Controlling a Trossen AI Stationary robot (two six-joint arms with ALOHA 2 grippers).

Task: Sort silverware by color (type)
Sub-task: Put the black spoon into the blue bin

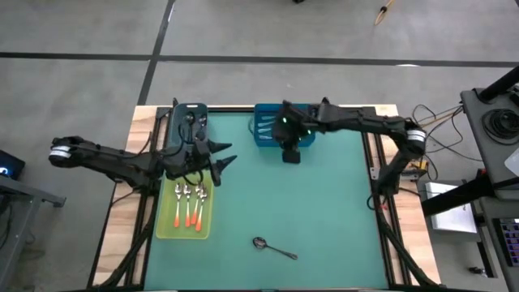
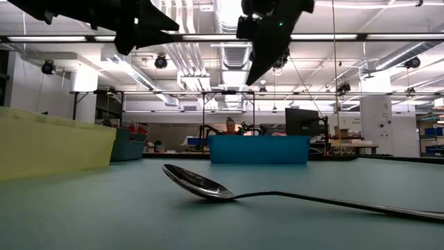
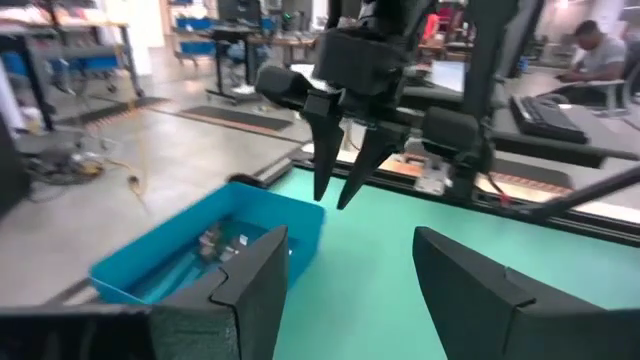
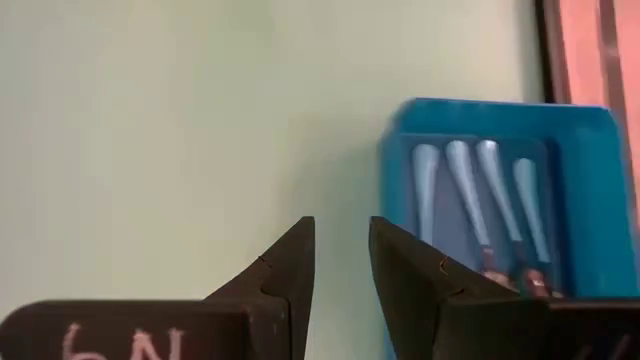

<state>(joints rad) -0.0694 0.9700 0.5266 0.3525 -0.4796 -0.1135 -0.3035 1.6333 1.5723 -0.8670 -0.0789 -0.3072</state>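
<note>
A dark metal spoon (image 1: pixel 274 247) (image 2: pixel 201 184) lies alone on the green mat near the front edge, resting on its bowl and handle. Several orange-handled spoons (image 1: pixel 190 207) lie in the yellow-green tray (image 1: pixel 165 217). Several light-blue-handled spoons (image 4: pixel 470 190) lie in the blue tray (image 1: pixel 261 130) (image 4: pixel 590 200) at the far edge. My right gripper (image 1: pixel 290 154) (image 4: pixel 340 250) hangs above the mat just in front of the blue tray, tilted downward, its fingers a narrow gap apart with nothing between them. My left gripper (image 1: pixel 225 161) (image 3: pixel 350 290) is open and empty, held level above the yellow-green tray's far end.
A dark teal tray (image 1: pixel 190 122) stands at the far left, behind the yellow-green one. The mat between the trays and the lone spoon is bare. Wooden rails (image 1: pixel 142 130) border the mat. Beyond the table a person sits at a desk (image 3: pixel 590 45).
</note>
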